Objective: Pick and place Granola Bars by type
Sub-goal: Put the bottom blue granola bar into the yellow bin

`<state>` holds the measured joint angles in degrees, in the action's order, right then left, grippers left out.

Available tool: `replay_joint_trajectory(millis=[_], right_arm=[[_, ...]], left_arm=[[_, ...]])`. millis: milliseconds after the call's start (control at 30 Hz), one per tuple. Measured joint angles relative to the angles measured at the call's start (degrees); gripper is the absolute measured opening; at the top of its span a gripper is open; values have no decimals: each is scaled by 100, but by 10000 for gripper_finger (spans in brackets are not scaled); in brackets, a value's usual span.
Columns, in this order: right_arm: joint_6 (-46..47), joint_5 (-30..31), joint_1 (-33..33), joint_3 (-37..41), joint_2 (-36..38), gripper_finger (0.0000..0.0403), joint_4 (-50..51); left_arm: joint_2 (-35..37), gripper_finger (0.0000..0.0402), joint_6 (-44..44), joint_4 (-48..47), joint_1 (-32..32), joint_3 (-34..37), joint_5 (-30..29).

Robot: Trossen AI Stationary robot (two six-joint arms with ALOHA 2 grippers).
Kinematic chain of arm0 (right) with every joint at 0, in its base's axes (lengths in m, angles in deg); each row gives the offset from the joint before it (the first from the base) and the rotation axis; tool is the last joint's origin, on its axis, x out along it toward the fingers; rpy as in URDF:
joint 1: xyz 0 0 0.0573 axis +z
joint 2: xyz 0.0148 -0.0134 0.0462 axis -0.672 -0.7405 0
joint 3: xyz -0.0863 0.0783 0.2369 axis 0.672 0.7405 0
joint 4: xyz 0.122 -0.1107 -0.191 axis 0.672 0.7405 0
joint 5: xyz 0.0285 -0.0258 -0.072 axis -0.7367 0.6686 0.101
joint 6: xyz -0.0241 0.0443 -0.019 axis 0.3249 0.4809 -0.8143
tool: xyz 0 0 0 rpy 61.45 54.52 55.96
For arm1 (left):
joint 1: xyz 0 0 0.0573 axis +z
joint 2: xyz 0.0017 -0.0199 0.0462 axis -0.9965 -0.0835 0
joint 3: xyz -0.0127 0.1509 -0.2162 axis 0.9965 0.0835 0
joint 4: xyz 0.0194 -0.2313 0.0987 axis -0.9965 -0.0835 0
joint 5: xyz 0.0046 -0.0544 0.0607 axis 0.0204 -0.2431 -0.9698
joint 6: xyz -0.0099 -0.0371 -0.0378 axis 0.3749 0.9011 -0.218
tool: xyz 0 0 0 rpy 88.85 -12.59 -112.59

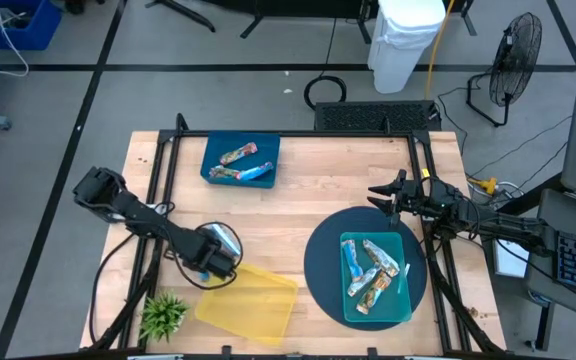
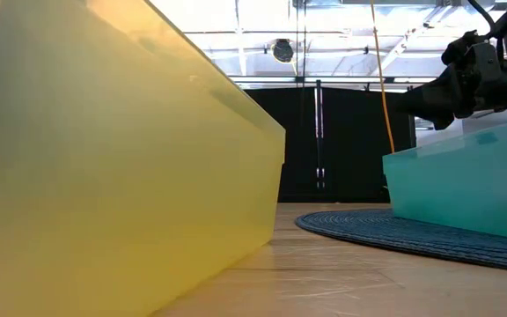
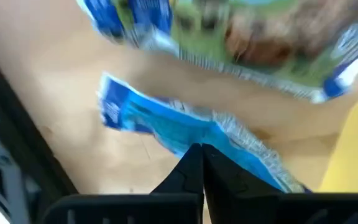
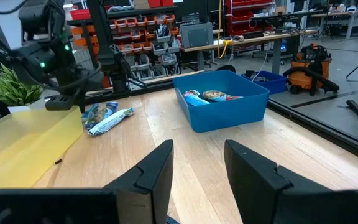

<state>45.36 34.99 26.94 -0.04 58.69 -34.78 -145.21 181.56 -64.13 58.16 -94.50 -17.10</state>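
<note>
My left gripper is low over the table at the far left corner of the yellow tray, and it is shut on nothing, just above a blue-silver granola bar. A multicoloured green-brown bar lies on the wood just beyond it. Both bars also show in the right wrist view beside that gripper. More bars lie in the blue tray and in the teal tray. My right gripper waits open above the table's right side, holding nothing. My left gripper has its two shut, empty fingers over the blue-silver bar at the long edge of the wrapper, near the middle. The fingers point across the bar. The bar runs out to both sides of the fingertips. It lies on the wood.
The teal tray sits on a dark round mat at the near right. A small green plant stands at the near left corner beside the yellow tray. Bare wood lies between the trays. Black frame rails run along the table's left and right sides.
</note>
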Motion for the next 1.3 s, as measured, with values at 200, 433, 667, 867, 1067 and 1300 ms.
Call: replay_joint_trajectory(millis=[200, 433, 667, 867, 1067, 1300], right_arm=[[0, 0, 0, -1, 0, 135, 0], [-1, -2, 2, -2, 0, 134, 0], [-1, 0, 1, -1, 0, 134, 0], [-1, 0, 0, 0, 0, 134, 0], [1, 0, 1, -2, 0, 134, 0], [-1, -1, 2, -2, 0, 134, 1]], left_arm=[[49, 19, -114, -1061, -2, -618, -509], [60, 6, -357, -1461, -19, -603, -792], [58, 82, -444, -1457, 13, -497, -551], [60, 161, -437, -1436, 13, -464, -668], [60, 192, -401, -1128, 13, -58, -471], [71, 185, -567, -354, 30, 314, -382]])
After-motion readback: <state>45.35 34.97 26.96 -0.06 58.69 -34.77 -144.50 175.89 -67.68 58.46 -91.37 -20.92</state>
